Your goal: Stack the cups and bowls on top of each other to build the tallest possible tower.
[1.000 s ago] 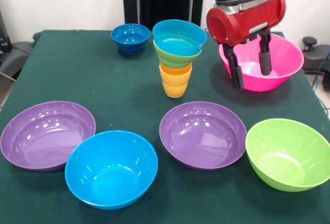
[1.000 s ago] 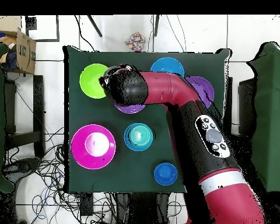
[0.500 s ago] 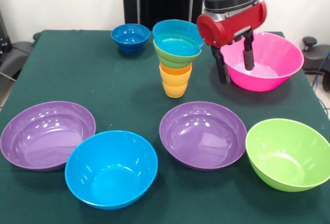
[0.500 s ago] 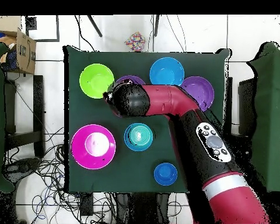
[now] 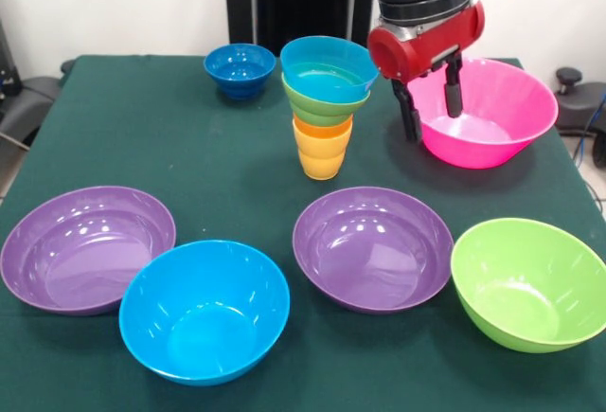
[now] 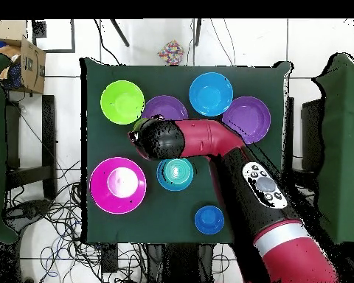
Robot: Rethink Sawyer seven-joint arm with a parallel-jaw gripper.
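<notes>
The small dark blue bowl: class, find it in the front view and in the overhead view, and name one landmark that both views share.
Front view: the small dark blue bowl stands near the top, left of centre, left of the tower.
Overhead view: it lies low, right of centre, below and right of the tower.
Shared landmark: the pink bowl, on the tower's opposite side.

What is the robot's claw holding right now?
Nothing. The black gripper hangs open and empty beside the big glossy pink plastic bowl.
</notes>
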